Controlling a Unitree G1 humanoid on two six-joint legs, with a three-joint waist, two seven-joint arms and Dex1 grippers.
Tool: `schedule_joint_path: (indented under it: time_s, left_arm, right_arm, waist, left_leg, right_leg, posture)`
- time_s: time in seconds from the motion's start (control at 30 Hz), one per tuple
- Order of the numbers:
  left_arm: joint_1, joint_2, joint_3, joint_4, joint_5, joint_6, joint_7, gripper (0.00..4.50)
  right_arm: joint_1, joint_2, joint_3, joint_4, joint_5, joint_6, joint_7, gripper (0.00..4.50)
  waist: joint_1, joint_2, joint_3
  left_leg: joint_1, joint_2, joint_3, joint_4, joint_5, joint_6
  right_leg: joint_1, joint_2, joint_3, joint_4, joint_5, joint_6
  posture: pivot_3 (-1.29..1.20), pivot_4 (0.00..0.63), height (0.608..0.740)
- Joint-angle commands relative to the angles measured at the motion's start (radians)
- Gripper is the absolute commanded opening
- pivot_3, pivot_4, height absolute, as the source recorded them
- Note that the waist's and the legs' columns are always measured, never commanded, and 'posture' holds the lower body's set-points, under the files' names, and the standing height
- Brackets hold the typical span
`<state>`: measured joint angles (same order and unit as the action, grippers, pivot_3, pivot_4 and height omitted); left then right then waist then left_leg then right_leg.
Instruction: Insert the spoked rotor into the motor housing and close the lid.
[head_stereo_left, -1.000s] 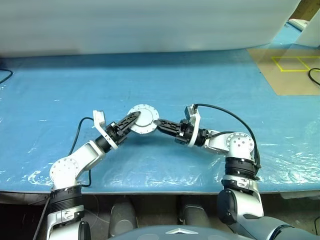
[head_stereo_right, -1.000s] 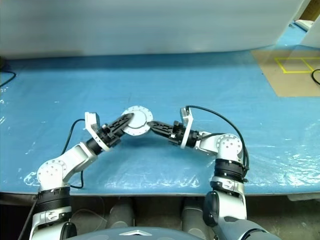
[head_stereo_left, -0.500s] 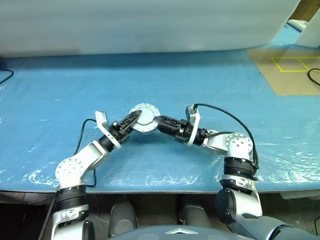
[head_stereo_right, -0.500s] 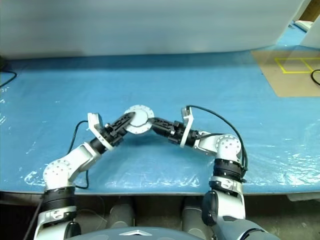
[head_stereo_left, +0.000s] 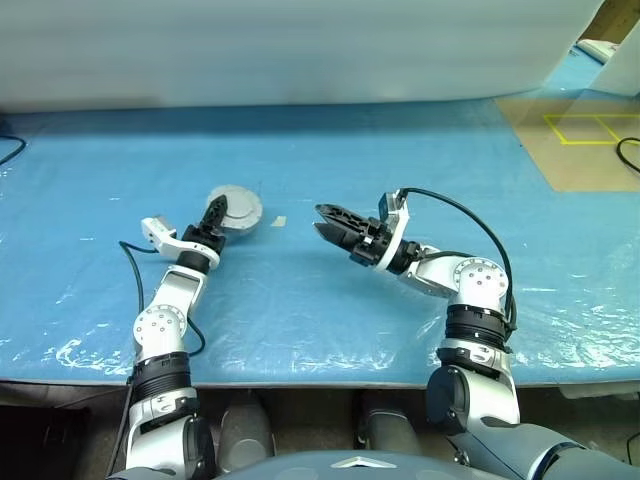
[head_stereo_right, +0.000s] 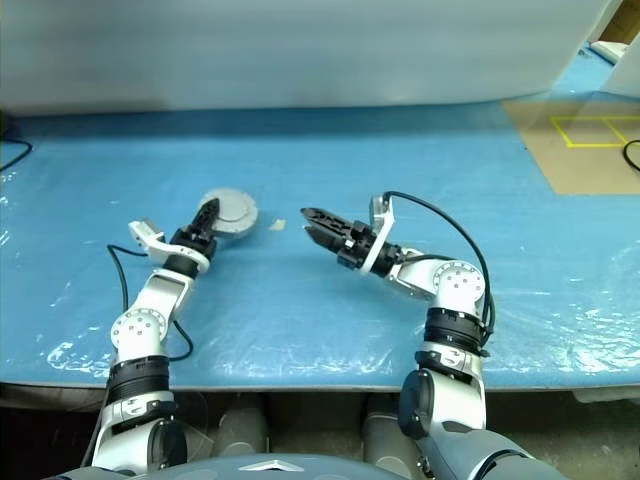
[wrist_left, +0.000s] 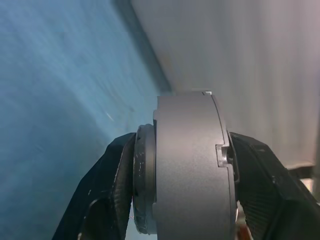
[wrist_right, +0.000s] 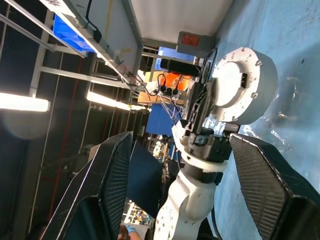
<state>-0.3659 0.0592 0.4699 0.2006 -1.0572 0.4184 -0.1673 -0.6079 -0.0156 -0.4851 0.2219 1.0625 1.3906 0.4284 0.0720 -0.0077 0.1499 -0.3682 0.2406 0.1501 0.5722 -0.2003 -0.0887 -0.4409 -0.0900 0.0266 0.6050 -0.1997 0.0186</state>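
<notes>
My left gripper (head_stereo_left: 217, 209) is shut on the motor housing (head_stereo_left: 238, 207), a thick round silver-grey case held roughly flat well above the blue sheet at the left centre. In the left wrist view the fingers (wrist_left: 107, 185) clamp its two flat faces (wrist_left: 187, 165), and a thinner ring lies against one face. I cannot tell the lid apart from the case. The spoked rotor is hidden. My right gripper (head_stereo_left: 320, 220) hangs open and empty to the right of the housing, pointing at it. The right wrist view shows the housing's pale face (wrist_right: 240, 85) with small rim holes.
A blue plastic sheet (head_stereo_left: 400, 160) covers the table, and a small pale scrap (head_stereo_left: 281, 221) lies on it between the grippers. A white panel (head_stereo_left: 300, 50) runs along the back. A brown board with yellow tape (head_stereo_left: 580, 140) lies at the back right.
My right gripper let go of the housing, opened and drew back to the right. My left arm swung the housing out to the left, and it now shows a plain grey face.
</notes>
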Motion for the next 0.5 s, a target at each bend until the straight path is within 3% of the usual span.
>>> schedule_joint_path:
  time_s: [0.03,0.5]
  left_arm:
    - [-0.043,0.019,0.014,0.047,0.098,-0.108,0.004,2.63]
    - [-0.029,-0.008,0.064,0.130,0.167,-0.221,0.010,2.63]
  right_arm:
    - [-0.013,-0.009,0.013,-0.022,0.036,-0.019,0.015,3.30]
    - [0.068,-0.086,0.255,-0.107,-0.161,-0.302,0.144,3.30]
  waist:
    - [0.000,0.000,0.000]
    - [-0.004,-0.001,0.000]
  left_leg:
    - [0.000,0.000,0.000,0.000,0.000,0.000]
    - [0.002,0.000,0.000,0.003,0.000,0.000]
  right_leg:
    - [0.000,0.000,0.000,0.000,0.000,0.000]
    - [0.002,0.000,0.001,0.001,-0.001,-0.001]
  posture:
    - [0.00,0.150,0.740]
    - [0.00,0.150,0.740]
